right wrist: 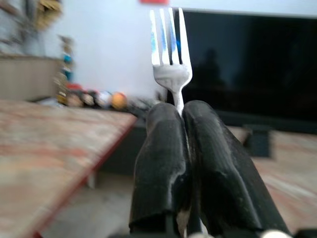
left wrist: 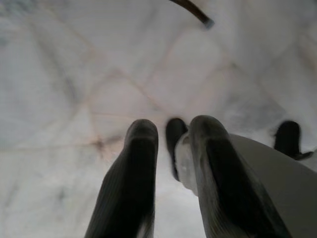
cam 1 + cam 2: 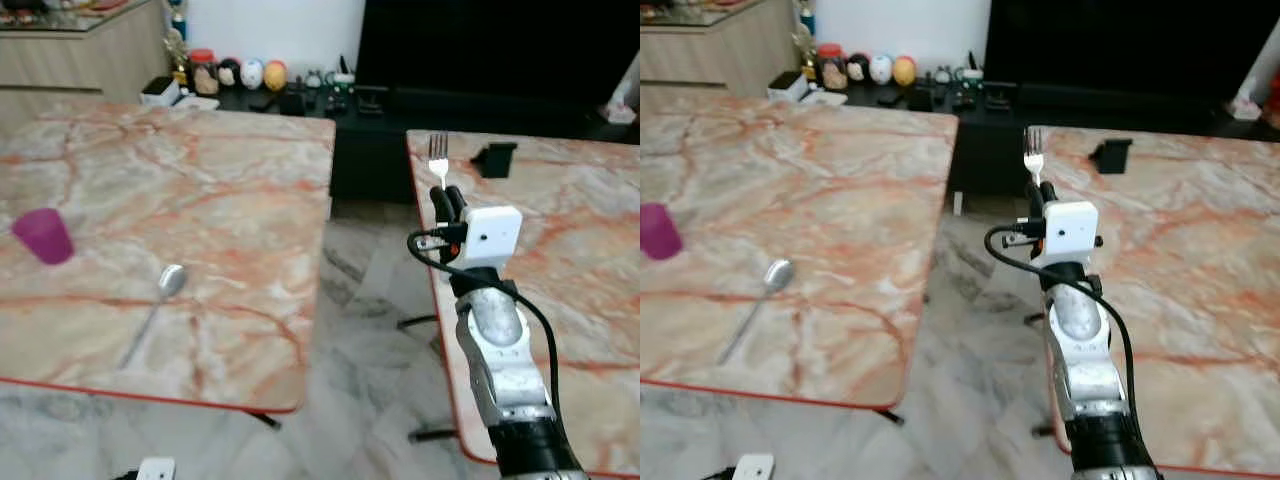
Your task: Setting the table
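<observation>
My right gripper is shut on the handle of a silver fork, held nearly level with its tines pointing forward. It hovers at the left edge of the right marble table, over the gap between the two tables. In the right wrist view the fork rises from between the closed black fingers. A purple cup and a silver spoon rest on the left marble table. My left gripper hangs low over the floor, open and holding nothing.
A small black object sits at the far end of the right table. Behind both tables a low dark console carries toys and jars under a large black TV. Marble floor runs between the tables.
</observation>
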`<state>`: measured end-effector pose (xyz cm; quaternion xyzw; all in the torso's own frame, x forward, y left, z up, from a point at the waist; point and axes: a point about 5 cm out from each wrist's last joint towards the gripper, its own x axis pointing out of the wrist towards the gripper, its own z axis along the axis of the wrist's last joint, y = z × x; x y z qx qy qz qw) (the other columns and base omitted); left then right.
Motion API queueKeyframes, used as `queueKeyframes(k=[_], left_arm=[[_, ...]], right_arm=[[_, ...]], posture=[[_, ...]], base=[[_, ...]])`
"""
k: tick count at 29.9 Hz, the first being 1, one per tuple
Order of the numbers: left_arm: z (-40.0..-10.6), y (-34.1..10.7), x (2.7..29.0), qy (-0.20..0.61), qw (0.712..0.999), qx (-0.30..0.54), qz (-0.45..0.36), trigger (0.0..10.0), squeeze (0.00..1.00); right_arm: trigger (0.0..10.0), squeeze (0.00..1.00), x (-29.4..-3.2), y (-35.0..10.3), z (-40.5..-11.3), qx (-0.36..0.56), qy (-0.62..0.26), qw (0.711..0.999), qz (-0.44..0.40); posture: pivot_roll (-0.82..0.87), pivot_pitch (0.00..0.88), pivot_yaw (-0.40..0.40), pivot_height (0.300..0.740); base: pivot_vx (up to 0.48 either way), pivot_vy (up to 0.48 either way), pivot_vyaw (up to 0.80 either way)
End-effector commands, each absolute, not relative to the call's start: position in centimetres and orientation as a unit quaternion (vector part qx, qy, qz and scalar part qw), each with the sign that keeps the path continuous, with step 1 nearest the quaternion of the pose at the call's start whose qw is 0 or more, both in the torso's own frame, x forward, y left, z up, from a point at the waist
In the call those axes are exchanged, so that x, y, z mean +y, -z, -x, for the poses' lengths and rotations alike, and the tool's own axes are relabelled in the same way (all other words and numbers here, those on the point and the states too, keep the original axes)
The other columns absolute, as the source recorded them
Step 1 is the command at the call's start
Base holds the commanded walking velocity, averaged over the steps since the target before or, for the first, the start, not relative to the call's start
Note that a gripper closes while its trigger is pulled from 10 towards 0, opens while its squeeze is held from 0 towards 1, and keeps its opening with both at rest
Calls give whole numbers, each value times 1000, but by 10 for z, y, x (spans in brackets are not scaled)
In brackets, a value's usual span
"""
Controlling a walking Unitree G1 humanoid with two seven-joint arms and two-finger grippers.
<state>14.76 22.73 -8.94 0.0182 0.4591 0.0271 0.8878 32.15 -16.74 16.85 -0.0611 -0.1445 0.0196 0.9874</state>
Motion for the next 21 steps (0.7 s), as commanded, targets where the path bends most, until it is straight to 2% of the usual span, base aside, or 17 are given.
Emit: queueKeyframes(k=[1, 13, 21], left_arm=[[-144, 91, 228, -28, 884, 467, -19, 10000, 0], [-145, 91, 227, -30, 885, 465, -15, 10000, 0], [-135, 92, 234, -33, 882, 469, -15, 10000, 0]], right_arm=[[10000, 0, -167, -177, -323, -162, -18, 985, 56], [10000, 0, -167, -178, -323, -164, -20, 985, 56], [10000, 0, -167, -179, -323, -164, -18, 985, 57]], posture=[[-68, 0, -18, 740], [-68, 0, -19, 740], [-72, 0, -19, 740]], base=[[0, -334, 0], [0, -371, 0], [0, -396, 0]])
